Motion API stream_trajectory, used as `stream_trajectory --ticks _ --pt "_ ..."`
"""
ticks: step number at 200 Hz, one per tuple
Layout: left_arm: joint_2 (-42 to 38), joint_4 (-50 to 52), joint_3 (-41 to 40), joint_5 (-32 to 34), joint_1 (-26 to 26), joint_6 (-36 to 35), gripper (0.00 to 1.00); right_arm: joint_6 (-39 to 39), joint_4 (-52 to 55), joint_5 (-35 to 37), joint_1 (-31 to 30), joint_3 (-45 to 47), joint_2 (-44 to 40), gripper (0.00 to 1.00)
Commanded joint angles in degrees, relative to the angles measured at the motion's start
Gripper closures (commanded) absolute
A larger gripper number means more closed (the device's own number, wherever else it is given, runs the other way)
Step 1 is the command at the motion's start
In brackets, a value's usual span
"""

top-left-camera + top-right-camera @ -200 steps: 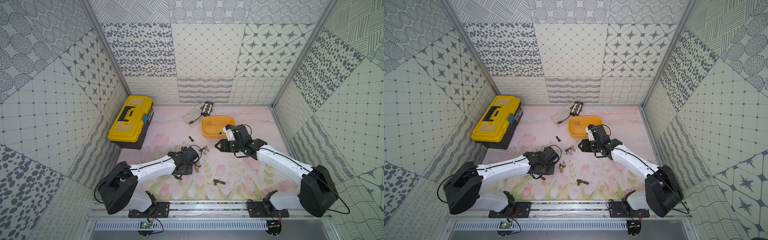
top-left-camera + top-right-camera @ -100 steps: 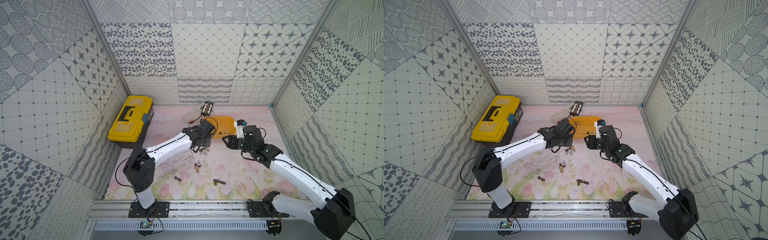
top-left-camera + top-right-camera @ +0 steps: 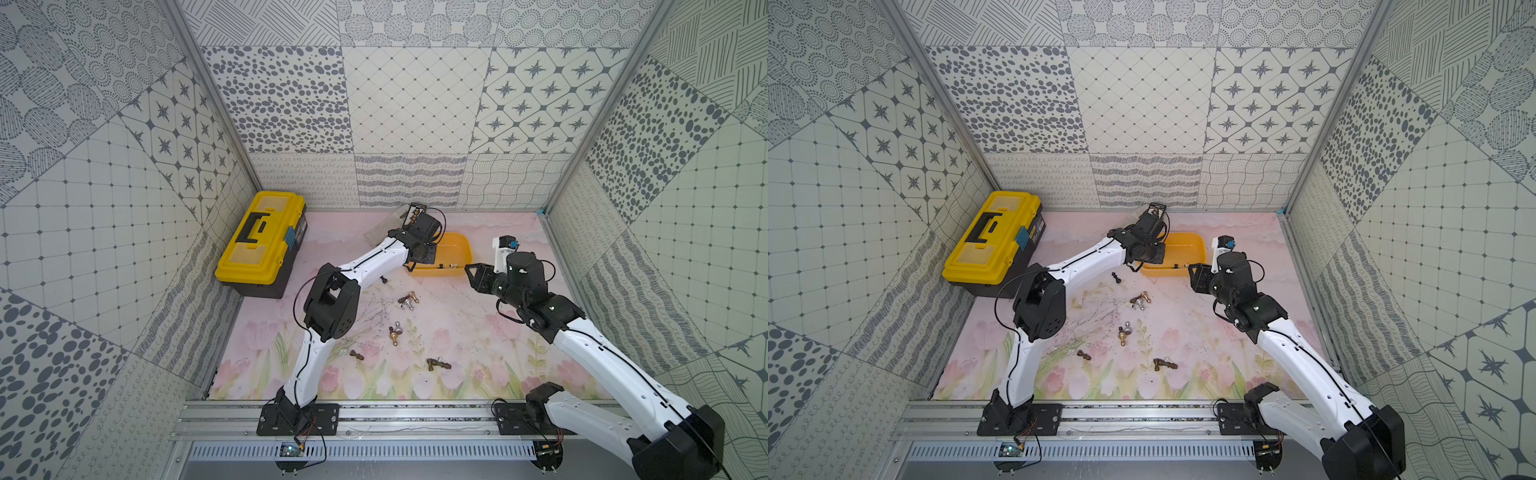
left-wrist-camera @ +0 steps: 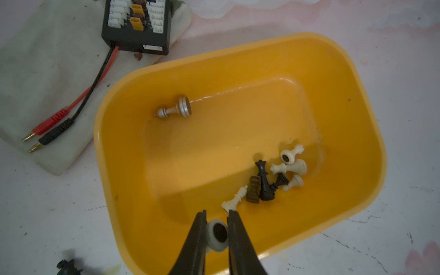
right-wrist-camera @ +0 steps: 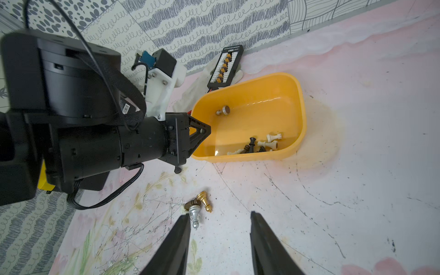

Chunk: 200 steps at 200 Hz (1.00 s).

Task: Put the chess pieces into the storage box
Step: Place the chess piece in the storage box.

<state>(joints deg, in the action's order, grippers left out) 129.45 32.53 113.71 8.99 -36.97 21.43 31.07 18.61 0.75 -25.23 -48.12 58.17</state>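
In both top views the storage box (image 3: pixel 464 248) sits toward twelve o'clock on the counter (image 3: pixel 478 353). Loose chess pieces (image 3: pixel 407 300) lie scattered from the centre toward six o'clock, with one black piece (image 3: pixel 1116 277) near the box.

In the left wrist view, my left fingers (image 4: pixel 217 217) pinch a white piece (image 4: pixel 217 235) above the box. A silver piece (image 4: pixel 175 110) and a black-and-white huddle (image 4: pixel 269 178) already lie inside it.

In the right wrist view, my right fingers (image 5: pixel 220 215) stand apart and empty near a gold-brown-silver trio (image 5: pixel 198 206).

I judge the task roughly half done.
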Motion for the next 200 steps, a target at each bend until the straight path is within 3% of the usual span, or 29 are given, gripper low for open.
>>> stream_trajectory --ticks 1,28,52,71,106,131,200 --pt "4.8 2.5 5.3 -3.7 1.0 -3.2 0.85 -0.7 -2.3 0.2 0.9 0.5 0.1 0.54" --pt "8.4 2.8 9.1 -6.0 1.4 -3.1 0.83 -1.1 -2.3 -0.1 1.2 0.5 1.1 0.54" --pt "10.7 5.0 13.2 -7.2 1.4 -2.9 0.67 -1.1 -2.2 -1.1 1.3 0.2 2.2 0.54" --pt "9.7 5.3 13.2 -7.0 1.4 -2.9 0.59 -1.1 -1.3 -2.7 1.2 -0.2 2.5 0.54" --pt "3.9 6.7 10.6 -6.0 1.4 -3.2 0.57 -3.9 5.1 -2.6 -2.3 -2.3 2.6 0.54" --pt "-6.1 4.0 0.2 -5.9 1.2 -2.6 0.57 -6.1 11.3 -0.7 -9.5 -4.7 4.3 0.54" --pt "-36.2 3.0 -35.2 -5.7 0.8 4.1 0.58 -0.3 13.6 -1.2 -23.6 1.8 3.9 0.58"
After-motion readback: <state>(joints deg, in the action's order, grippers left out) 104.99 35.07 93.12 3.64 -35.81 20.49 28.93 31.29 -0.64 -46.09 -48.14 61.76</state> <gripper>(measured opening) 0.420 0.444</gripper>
